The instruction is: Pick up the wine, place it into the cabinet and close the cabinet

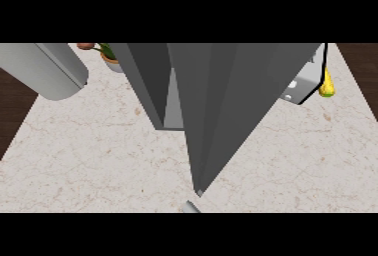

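Note:
A tall dark grey cabinet (221,100) fills the middle of the head view, seen from above and narrowing to a point near the counter's front. A dark panel (151,85) stands on its left side, with the cabinet's lighter grey inside showing between the panel and the open door. No wine bottle shows anywhere. A thick grey cylinder (46,70) stands on the counter in the upper left corner. My right hand does not show.
The counter top (88,160) is pale marble. A potted plant (109,56) stands at the back left, behind the cabinet. A yellow object (326,86) rests on the counter beside a light grey bracket-like piece (299,87) at the cabinet's right. A small grey stub (192,206) sits at the front edge.

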Tool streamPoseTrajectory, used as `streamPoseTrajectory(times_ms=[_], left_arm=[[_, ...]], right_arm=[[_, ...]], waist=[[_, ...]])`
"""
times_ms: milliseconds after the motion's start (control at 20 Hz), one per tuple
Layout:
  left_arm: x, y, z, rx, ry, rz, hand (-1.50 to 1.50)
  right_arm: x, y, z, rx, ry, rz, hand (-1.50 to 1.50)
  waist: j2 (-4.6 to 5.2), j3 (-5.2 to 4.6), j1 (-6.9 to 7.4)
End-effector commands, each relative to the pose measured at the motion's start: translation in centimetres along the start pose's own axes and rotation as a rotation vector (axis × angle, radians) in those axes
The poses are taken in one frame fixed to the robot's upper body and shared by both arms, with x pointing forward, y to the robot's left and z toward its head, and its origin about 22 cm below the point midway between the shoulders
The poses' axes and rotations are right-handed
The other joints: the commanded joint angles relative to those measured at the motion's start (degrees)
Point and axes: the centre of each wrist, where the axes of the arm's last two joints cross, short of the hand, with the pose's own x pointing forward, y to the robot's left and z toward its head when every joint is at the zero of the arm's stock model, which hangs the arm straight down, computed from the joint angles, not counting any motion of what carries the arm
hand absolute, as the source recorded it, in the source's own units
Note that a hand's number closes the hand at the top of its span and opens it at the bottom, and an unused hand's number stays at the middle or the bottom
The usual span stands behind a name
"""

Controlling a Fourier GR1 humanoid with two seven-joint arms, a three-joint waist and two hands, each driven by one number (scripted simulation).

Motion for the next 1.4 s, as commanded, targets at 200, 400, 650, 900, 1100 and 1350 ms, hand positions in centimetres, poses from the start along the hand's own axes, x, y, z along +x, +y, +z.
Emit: streamPoseTrajectory(times_ms=[200,400,650,900,1100,1350], left_arm=[[3.0,1.3,-0.1,-0.031,0.009,0.011,-1.50],[3.0,3.4,-0.5,-0.025,0.010,0.010,-1.50],[3.3,3.3,0.3,-0.036,0.029,0.019,-1.50],[3.8,3.1,-1.6,-0.063,0.056,0.002,-1.50],[1.5,1.8,-1.1,-0.076,0.071,0.046,-1.50],[1.8,1.4,-2.6,-0.078,0.079,0.047,-1.50]], right_arm=[[0.2,0.0,-6.9,-0.103,0.000,0.045,1.50],[1.0,-1.6,-10.3,-0.137,0.006,0.090,1.50],[1.6,-4.6,-13.9,-0.179,0.011,0.096,1.50],[-2.0,-7.7,-16.5,-0.217,0.038,0.132,1.50],[-3.7,-9.5,-17.3,-0.245,0.038,0.167,1.50],[-4.8,-13.3,-18.2,-0.277,0.061,0.167,1.50]], waist=[[0.28,0.08,0.73],[0.42,0.06,0.15],[0.38,0.07,0.21],[0.76,0.12,-0.65],[0.80,0.10,-1.27],[0.97,0.10,-0.98]])
